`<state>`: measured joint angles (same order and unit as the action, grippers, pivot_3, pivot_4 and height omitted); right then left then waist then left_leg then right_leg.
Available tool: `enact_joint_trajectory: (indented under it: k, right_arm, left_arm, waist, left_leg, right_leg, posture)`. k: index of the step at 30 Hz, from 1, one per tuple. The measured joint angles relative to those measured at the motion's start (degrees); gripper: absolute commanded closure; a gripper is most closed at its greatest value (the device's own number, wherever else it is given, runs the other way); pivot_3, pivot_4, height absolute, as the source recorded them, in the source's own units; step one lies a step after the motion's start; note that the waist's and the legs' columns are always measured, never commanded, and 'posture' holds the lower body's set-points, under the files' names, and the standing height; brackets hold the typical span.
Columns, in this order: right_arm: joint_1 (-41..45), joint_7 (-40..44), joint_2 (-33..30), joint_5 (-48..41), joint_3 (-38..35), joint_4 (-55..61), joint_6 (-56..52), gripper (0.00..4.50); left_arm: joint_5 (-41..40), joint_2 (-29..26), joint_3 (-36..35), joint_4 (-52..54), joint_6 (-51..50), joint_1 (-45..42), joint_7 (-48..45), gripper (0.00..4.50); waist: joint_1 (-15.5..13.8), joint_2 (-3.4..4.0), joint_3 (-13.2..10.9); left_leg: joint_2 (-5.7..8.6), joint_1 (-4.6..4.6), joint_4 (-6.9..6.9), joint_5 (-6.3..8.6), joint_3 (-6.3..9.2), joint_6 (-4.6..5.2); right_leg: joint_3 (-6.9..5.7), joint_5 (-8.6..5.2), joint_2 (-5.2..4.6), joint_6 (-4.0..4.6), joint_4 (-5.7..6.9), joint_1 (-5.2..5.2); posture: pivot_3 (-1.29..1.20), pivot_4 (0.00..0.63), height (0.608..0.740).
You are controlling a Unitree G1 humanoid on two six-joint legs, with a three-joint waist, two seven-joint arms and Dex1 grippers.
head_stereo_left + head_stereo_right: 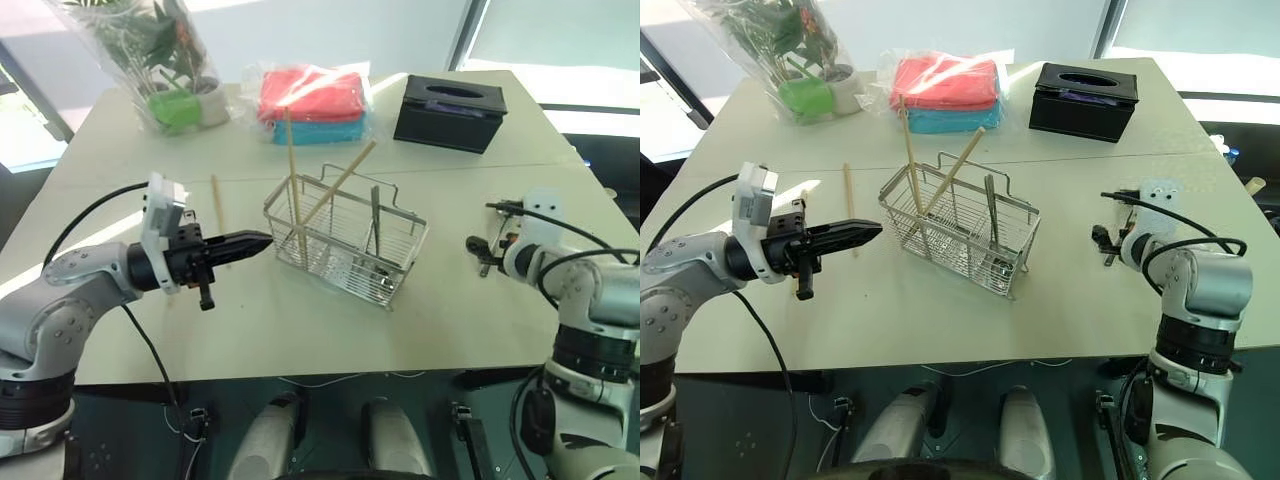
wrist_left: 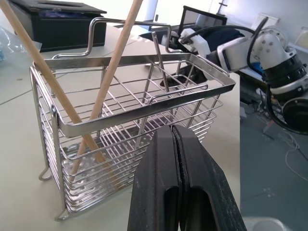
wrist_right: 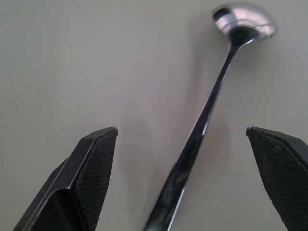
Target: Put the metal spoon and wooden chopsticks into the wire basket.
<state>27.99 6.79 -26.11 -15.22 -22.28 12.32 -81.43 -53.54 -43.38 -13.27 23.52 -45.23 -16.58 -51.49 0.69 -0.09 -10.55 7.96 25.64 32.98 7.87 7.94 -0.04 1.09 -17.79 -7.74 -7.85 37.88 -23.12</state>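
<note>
The wire basket point(image 1: 345, 238) stands mid-table. Two wooden chopsticks point(image 1: 291, 170) lean upright inside it, and a slim metal handle point(image 1: 375, 213) stands in its right part. A third chopstick point(image 1: 217, 205) lies flat on the table to the basket's left. My left gripper point(image 1: 256, 243) is shut and empty, level, its tip just short of the basket's left end point(image 2: 53, 144). My right gripper point(image 3: 183, 132) is open and tilted down over a metal spoon point(image 3: 211, 101) lying on the table. The spoon's handle runs between the fingers, its bowl beyond them. The right gripper point(image 1: 1103, 240) sits right of the basket.
A black tissue box point(image 1: 449, 110) stands at the back right. Red and teal cloths in plastic point(image 1: 313, 100) lie at the back centre, and a wrapped potted plant point(image 1: 170, 60) stands at the back left. The table's front edge point(image 1: 300, 372) is close to me.
</note>
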Motion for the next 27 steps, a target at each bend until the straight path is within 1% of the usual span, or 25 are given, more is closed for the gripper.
enact_joint_trajectory:
  k: [5,9,19,23,27]
  right_arm:
    - [-1.31,-0.96,3.55,0.35,-1.11,5.78,-3.87,0.08]
    - [-2.84,-1.11,5.14,0.53,-1.15,9.44,-5.85,0.08]
    - [-2.65,-1.45,5.85,1.59,-2.54,8.60,-5.16,0.08]
    - [-2.33,-1.35,5.84,1.65,-2.54,7.63,-4.39,0.08]
    - [-2.33,-1.34,5.85,1.75,-2.66,7.36,-4.16,0.08]
  left_arm:
    - [-0.01,0.61,0.01,0.01,0.70,-0.01,0.59,4.50]
    - [-0.04,0.85,0.06,-0.01,0.82,-0.11,0.74,4.50]
    - [-0.79,1.36,0.47,-0.01,1.05,-1.26,0.86,4.50]
    - [-1.29,0.49,0.47,-0.01,0.82,-1.28,0.17,4.50]
    - [-2.09,-1.52,0.46,0.01,0.60,-1.28,-1.45,4.50]
  waist:
    - [0.01,-0.01,0.01]
    - [0.04,-0.01,0.01]
    - [-0.04,-0.05,0.03]
    - [0.00,-0.05,0.03]
    - [0.00,-0.06,0.04]
  left_leg:
    - [0.00,-0.02,0.02,0.07,0.00,-0.12]
    - [-0.02,-0.04,0.01,0.08,0.01,-0.13]
    - [-0.02,-0.15,0.02,0.08,0.01,-0.13]
    - [-0.03,-0.14,0.01,0.08,0.01,-0.13]
    - [-0.03,-0.13,0.01,0.08,0.01,-0.13]
  right_leg:
    - [0.00,0.04,0.00,0.06,-0.01,-0.01]
    - [0.00,0.04,0.00,0.06,-0.01,-0.05]
    - [-0.03,0.14,0.01,0.08,-0.17,-0.01]
    - [-0.02,0.31,0.03,0.08,-0.37,0.04]
    - [-0.02,0.34,0.02,0.10,-0.46,0.06]
  posture:
    - [0.00,0.150,0.740]
    - [0.00,0.150,0.740]
    - [0.00,0.150,0.740]
    - [0.00,0.150,0.740]
    - [0.00,0.150,0.740]
